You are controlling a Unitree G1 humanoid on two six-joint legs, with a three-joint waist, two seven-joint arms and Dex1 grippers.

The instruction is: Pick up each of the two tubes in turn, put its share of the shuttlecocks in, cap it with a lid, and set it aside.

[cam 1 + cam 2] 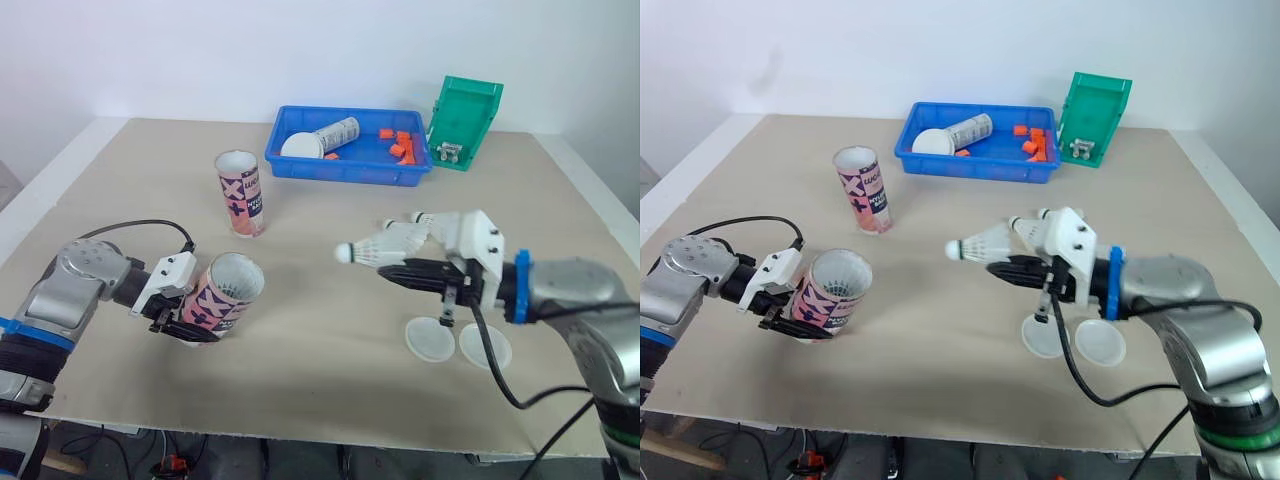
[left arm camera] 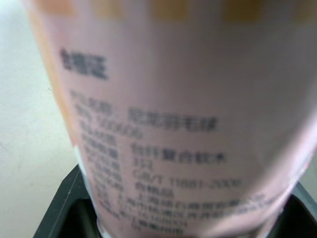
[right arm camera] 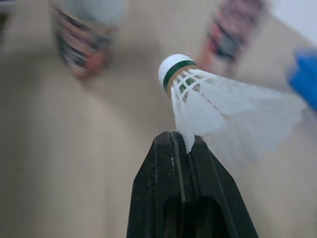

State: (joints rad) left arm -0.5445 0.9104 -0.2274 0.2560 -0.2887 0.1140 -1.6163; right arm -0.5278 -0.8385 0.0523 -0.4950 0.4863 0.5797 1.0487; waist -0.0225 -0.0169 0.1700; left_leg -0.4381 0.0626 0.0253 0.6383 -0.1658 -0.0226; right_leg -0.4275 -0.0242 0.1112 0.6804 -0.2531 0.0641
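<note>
Left eye view: left jaws hold 1 open tube (image 1: pixel 222 297), right jaws pinch a shuttlecock (image 1: pixel 385 245); 2 lids (image 1: pixel 432 338) unused.

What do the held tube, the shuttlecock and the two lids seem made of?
The held tube looks like matte printed cardboard, with a pink label and small text. The shuttlecock has a white skirt, feather or nylon, unclear, and a smooth white head with a green band. The lids seem thin white plastic: flat, pale discs.
</note>
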